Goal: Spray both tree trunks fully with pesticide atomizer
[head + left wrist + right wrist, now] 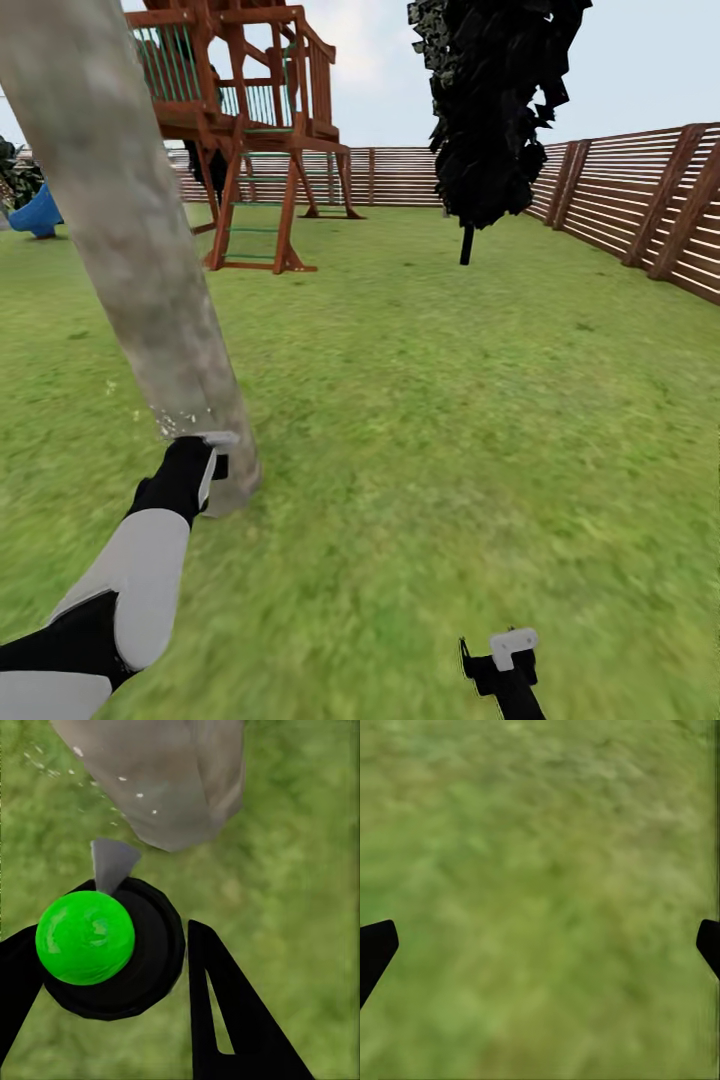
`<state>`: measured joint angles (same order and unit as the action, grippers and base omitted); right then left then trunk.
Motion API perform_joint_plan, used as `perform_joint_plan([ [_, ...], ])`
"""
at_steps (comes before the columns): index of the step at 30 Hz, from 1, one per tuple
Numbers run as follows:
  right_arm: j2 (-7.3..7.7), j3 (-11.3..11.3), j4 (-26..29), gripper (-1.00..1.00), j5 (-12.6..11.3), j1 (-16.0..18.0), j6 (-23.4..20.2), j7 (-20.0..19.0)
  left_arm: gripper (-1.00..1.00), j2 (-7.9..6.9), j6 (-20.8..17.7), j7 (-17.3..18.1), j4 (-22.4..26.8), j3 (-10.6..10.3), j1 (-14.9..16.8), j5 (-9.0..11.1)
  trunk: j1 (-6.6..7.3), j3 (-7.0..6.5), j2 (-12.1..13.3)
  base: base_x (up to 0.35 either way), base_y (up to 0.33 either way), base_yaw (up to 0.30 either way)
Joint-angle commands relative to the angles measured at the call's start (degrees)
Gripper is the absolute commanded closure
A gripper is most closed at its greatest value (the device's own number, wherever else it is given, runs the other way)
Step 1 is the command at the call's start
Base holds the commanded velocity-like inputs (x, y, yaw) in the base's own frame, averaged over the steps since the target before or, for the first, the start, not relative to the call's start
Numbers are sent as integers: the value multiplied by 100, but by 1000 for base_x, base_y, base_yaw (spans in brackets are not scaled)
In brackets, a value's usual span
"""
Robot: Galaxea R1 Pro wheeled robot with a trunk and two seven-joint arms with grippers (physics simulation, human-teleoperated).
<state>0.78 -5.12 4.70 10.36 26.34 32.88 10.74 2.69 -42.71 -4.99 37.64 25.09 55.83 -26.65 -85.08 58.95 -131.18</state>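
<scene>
Spraying tree 1: left gripper (112, 967) clamps the sprayer (105, 949), misting the trunk (150, 290) base; aim higher next. Right gripper (540, 945) gapes empty.

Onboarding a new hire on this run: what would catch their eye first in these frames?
First the thick grey-brown tree trunk slanting across the head view's left, with the left gripper right at its base. In the left wrist view that gripper holds the pesticide atomizer, with its bright green ball top, pointed at the trunk, with white specks of pesticide on the bark. Behind stand a wooden play tower and slat fence; the right gripper hangs open over grass.
</scene>
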Motion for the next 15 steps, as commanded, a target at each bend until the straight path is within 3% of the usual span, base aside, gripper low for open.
perform_joint_plan([
  [1, 1, -43, -4, -100, 36, 3, -1, 60, 100, -17, -13, -27, 7, 33, 6, 36, -1, 5, -2, 152, -266, 0],
  [3, 1, -42, -4, -100, 36, 3, -1, 60, 100, -134, -6, -26, 13, 44, -1, 15, -1, 5, -2, 153, -264, 0],
  [4, 1, -43, -4, -100, 36, 3, -1, 60, 100, -318, -3, -28, 14, 47, -38, 15, -1, 5, -2, 158, -259, 0],
  [6, 1, -43, -4, -100, 36, 3, -1, 60, 100, -548, -1, -28, 27, 54, -124, 23, -1, 5, -2, 188, -234, 4],
  [9, 1, -42, -4, -100, 36, 3, -1, 60, 100, -665, 5, -47, 26, 51, -270, 28, -1, 5, -2, 224, -181, 152],
  [13, 1, -42, -4, -100, 36, 3, -1, 60, 100, -593, 21, -37, 1, 54, -494, 43, -1, 5, -2, 62, -35, 266],
  [15, 1, -45, -4, -100, 36, 3, -1, 61, 100, -230, 183, -56, -2, 57, -662, 40, -1, 5, -2, 5, -3, 277],
])
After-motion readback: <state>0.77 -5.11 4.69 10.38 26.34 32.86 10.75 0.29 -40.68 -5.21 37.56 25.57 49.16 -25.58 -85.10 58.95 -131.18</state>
